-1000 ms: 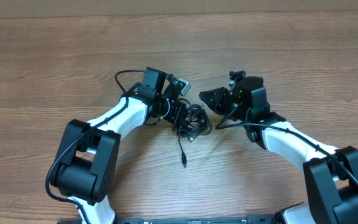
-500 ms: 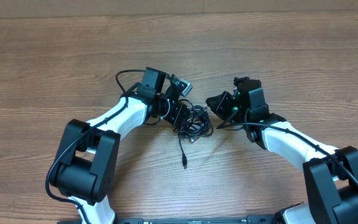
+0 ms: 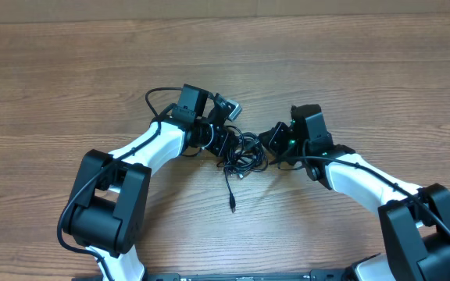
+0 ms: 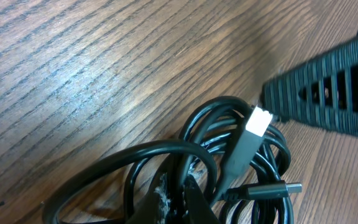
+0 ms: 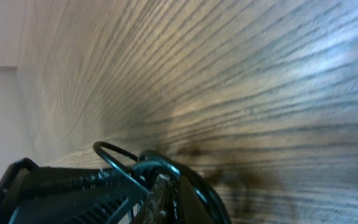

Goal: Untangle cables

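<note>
The cables (image 3: 245, 151) are heaped in one tight tangle on the table (image 3: 350, 70), between the two hands. The left hand (image 3: 226, 144) is pressed into the tangle's left side with its fingers closed together. In the left wrist view loops are seen curling round the fingertips, but whether a cord is pinched cannot be told. The right hand (image 3: 269, 142) is set against the tangle's right side, likewise closed, with one thin loop (image 5: 113, 153) arched just beside its tip. A silver-tipped plug (image 4: 258, 119) is laid across the tangle's upper coils, and a second plug (image 4: 272, 189) is seen just beside it. A single loose end (image 3: 230, 191) is trailed out of the tangle's near side, flat on the table.
</note>
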Controlling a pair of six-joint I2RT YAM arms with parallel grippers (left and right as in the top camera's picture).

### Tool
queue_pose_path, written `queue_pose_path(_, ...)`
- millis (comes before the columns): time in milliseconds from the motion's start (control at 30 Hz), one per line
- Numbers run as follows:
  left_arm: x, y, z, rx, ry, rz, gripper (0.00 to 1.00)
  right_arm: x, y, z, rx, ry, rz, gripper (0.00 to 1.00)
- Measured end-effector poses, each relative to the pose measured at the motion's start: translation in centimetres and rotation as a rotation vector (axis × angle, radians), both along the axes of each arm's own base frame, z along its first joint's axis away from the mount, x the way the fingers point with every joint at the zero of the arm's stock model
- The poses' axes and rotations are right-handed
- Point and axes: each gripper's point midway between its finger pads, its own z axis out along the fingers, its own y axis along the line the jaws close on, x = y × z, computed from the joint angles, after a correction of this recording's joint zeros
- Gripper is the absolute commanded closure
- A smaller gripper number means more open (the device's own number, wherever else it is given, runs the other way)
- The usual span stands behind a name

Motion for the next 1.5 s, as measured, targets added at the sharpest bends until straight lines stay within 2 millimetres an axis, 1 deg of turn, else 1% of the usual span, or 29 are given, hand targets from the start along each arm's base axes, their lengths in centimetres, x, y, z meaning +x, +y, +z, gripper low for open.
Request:
queue_pose_path(267,0.0,0.0,0.0,0.0,0.0,0.0,0.96,-1.5,2.1,-0.2,-0.005,0.011,0.061,0.96)
queue_pose_path(667,-0.2,-0.2,0.2,-0.018,0.006,-0.009,0.96,-2.4,3.3,-0.2,-0.015,0.006,0.095,0.96)
queue_pose_path(867,-0.3,-0.6,0.7,-0.06,0.012,-0.026,0.96,-2.8,3.9,-0.3,-0.016,0.008,0.112,0.96)
queue_pose_path(1033,-0.2,-0.2,1.7,-0.145,0.038,-0.032,0.96,-3.0,4.1,-0.3,-0.016,0.011,0.119,0.96)
queue_pose_path(1233,0.1,0.4,3.9,-0.298,0.058,-0.049,0.96,-3.1,4.4,-0.2,-0.012,0.008,0.128,0.95)
queue_pose_path(1333,0.0,0.4,4.7,-0.349,0.069,-0.061,0.96,-3.4,5.0,0.0,-0.007,-0.003,0.144,0.95)
queue_pose_path(1500,-0.1,0.2,5.2,-0.381,0.071,-0.078,0.96,-3.9,6.1,0.3,0.001,-0.022,0.174,0.96)
